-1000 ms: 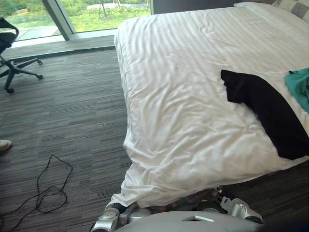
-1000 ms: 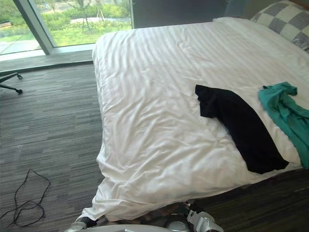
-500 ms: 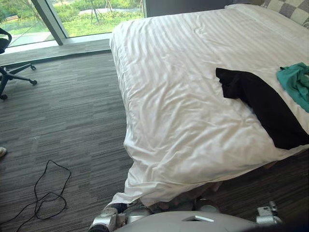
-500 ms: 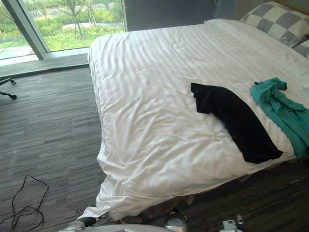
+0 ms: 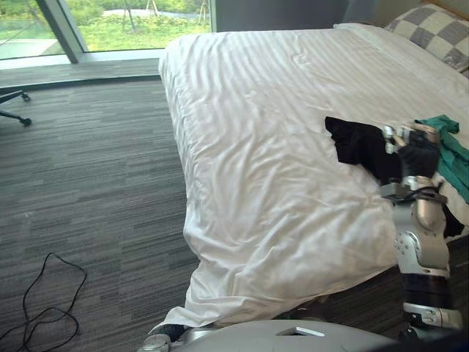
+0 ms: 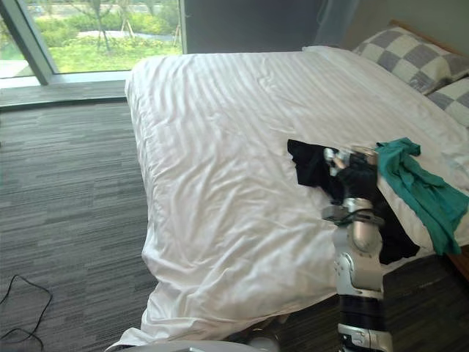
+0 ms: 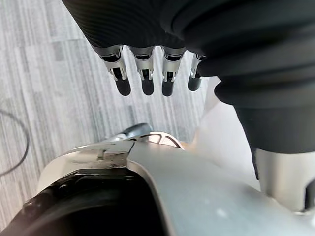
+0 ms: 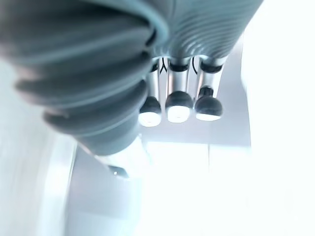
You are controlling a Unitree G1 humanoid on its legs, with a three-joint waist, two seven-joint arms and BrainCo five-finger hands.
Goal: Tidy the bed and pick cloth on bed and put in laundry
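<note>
A black cloth [image 5: 350, 139] lies flat on the white bed [image 5: 271, 110] near its right edge. A teal cloth [image 6: 421, 183] lies crumpled beside it, further right. My right hand [image 5: 418, 152] is raised on an upright forearm at the bed's near right side, in front of the black cloth. Its fingers are curled and I see nothing in them. I cannot tell whether it touches the cloth. My left hand [image 7: 142, 78] hangs low by my body over the carpet, fingers straight and empty.
Checked pillows [image 6: 414, 59] lie at the head of the bed, far right. The duvet hangs over the near corner [image 5: 220, 293] towards the grey carpet. A window wall [image 5: 110, 15] runs along the back, and a chair's wheeled base [image 5: 11, 110] stands at far left.
The camera has swung right, bringing more of the pillows into sight. My right arm has risen from low at the bed's foot to stand in front of the black cloth, its fingers curling shut.
</note>
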